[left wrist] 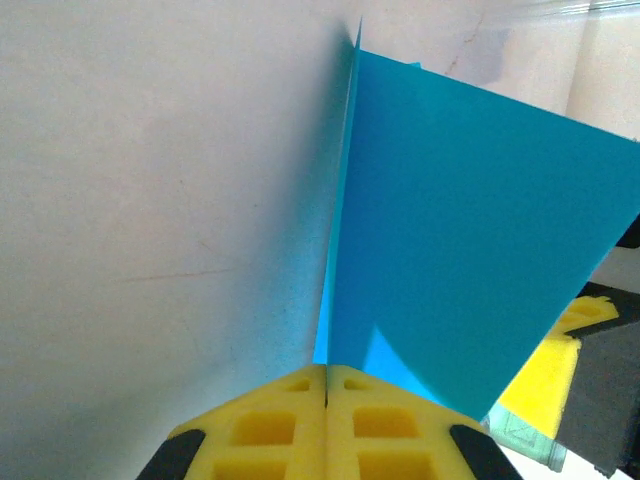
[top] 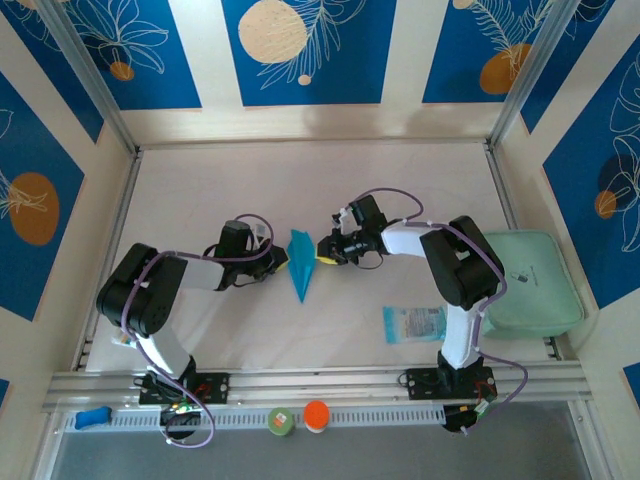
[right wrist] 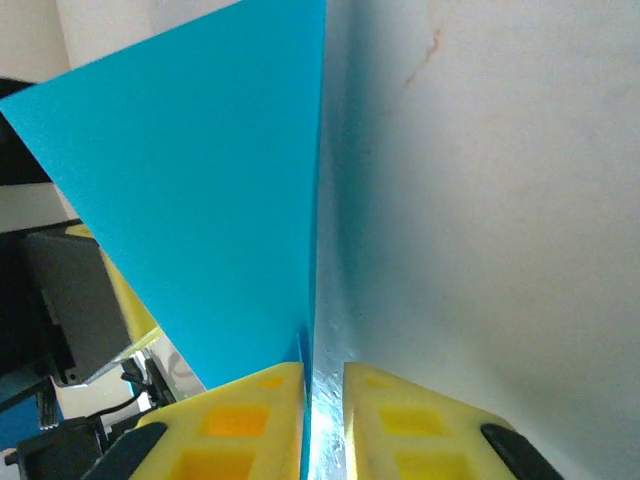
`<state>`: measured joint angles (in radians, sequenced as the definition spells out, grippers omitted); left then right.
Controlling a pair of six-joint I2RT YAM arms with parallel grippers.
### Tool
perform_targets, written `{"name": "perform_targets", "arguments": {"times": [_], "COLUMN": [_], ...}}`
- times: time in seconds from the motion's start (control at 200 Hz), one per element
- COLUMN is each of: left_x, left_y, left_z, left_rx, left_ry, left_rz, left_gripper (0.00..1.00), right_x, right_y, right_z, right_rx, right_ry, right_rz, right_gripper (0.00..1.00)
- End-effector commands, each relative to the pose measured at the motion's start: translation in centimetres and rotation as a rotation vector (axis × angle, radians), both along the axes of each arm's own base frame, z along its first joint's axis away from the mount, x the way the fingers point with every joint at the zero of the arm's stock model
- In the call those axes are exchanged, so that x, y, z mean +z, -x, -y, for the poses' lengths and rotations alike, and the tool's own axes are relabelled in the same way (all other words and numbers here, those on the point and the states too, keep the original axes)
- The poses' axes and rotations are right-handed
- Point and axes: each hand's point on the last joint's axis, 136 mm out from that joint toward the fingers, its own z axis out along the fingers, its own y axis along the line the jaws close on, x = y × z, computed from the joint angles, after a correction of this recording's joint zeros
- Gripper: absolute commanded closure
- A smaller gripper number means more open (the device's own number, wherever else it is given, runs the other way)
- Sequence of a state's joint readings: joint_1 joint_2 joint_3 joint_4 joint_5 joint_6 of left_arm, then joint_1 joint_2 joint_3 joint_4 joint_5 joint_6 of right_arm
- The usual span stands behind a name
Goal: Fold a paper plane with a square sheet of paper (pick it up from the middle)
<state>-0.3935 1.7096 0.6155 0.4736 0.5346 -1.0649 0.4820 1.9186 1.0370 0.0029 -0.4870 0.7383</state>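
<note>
Left gripper: yellow pads pressed flat together, clamped on the near edge of the paper plane. The cyan paper stood on edge out of the pads. Its fold line ran straight ahead from the tips, and one flap fanned off to the right of them in the left wrist view.

Right gripper: pads a narrow slit apart, not clamped. The plane's edge ran into the slit and lay against the pad on the left of the right wrist view, with bench visible between it and the other pad.

From above, the plane sat on the bench directly between the two grippers, which faced each other across it. Its sharp tip pointed toward the arm bases.

Printed see-through packet lay flat behind the right gripper, near that arm's base. Mint-green pad was further out on the same side, well apart from the plane.
</note>
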Motion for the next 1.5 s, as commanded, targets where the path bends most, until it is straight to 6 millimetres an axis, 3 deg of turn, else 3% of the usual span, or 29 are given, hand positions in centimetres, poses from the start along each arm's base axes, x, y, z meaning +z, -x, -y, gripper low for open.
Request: {"name": "perform_targets", "arguments": {"times": [0.0,0.175,0.375,0.6,1.02,1.161,1.301,1.496], "left_x": [0.7,0.7,0.6,0.4,-1.7,-1.2,0.6,3.3], "left_y": [-0.2,-0.2,-0.1,-0.3,1.5,1.6,1.8,3.7], "left_z": [0.6,0.7,0.2,-2.0,-3.2,-3.1,-3.3,-3.2], "left_rx": [-0.015,-0.016,0.007,0.135,0.171,0.142,0.106,0.054], "left_ry": [0.021,0.029,0.008,-0.064,-0.141,-0.161,-0.206,-0.259], "left_rz": [0.029,0.029,0.023,0.03,-0.01,-0.002,0.032,0.078], "left_gripper": [1.0,1.0,1.0,1.0,1.0,0.89,0.77,0.65], "right_x": [-0.3,-0.5,-0.4,-0.7,-1.7,-1.7,-1.6,-1.5], "right_y": [0.4,0.5,0.4,0.2,0.4,0.5,0.6,0.6], "right_z": [-0.5,-1.1,-1.0,0.5,1.2,0.8,0.4,0.0], "right_rx": [0.04,0.059,0.05,-0.017,-0.058,-0.038,-0.011,0.007], "right_ry": [-0.01,-0.003,-0.001,0.037,0.068,0.06,0.051,0.051], "right_rz": [-0.031,-0.045,-0.04,-0.01,-0.035,-0.04,-0.045,-0.045], "right_gripper": [0.81,0.82,1.0,1.0,1.0,1.0,1.0,1.0]}}
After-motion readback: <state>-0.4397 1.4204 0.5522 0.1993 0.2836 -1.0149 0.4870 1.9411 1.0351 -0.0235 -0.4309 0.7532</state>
